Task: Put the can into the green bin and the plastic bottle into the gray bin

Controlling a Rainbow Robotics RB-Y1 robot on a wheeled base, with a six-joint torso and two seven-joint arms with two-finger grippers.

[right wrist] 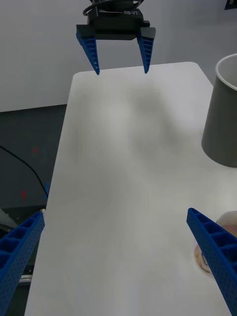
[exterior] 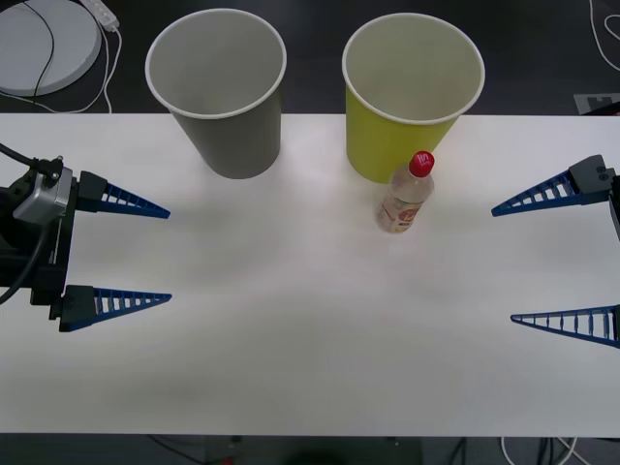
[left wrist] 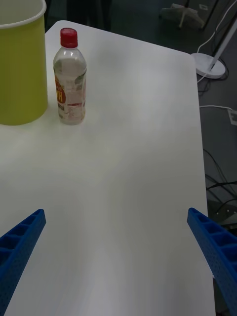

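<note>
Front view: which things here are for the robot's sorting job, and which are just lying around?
For the job: plastic bottle, upright beside the green bin; gray bin; left gripper and right gripper, both open.
Lying about: white round base and cables on the floor behind the table.

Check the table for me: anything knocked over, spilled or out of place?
Nothing spilled or tipped. The plastic bottle stands upright, capped, just in front of the green bin; the gray bin is upright too. No can on the table, though the task calls for one.
</note>
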